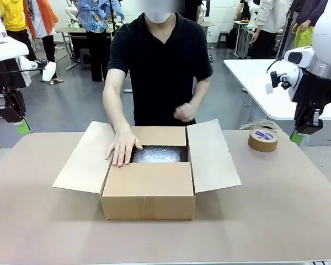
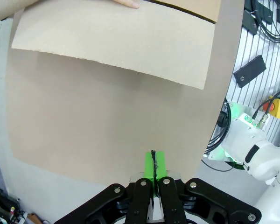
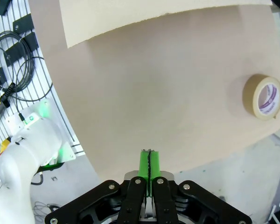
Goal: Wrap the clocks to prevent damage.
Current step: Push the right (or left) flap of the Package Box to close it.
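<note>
Cardboard box (image 1: 148, 190) mid-table, bubble wrap (image 1: 160, 154) inside | person's hand (image 1: 122, 146) touching, nearest | left gripper (image 1: 21, 126), right gripper (image 1: 295, 136) closed empty, flanking

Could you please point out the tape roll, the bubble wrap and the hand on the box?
tape roll (image 1: 263, 146), front view, brown outer side
bubble wrap (image 1: 161, 154), front view, middle of exposed patch
hand (image 1: 123, 148), front view, back of the hand

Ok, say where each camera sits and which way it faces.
Front: between the arms, facing the person across the open box; arms at both edges.
Left wrist: looks down past the shut left hand at a box flap.
Right wrist: down past the shut right hand at the tape roll, also in the front view.
</note>
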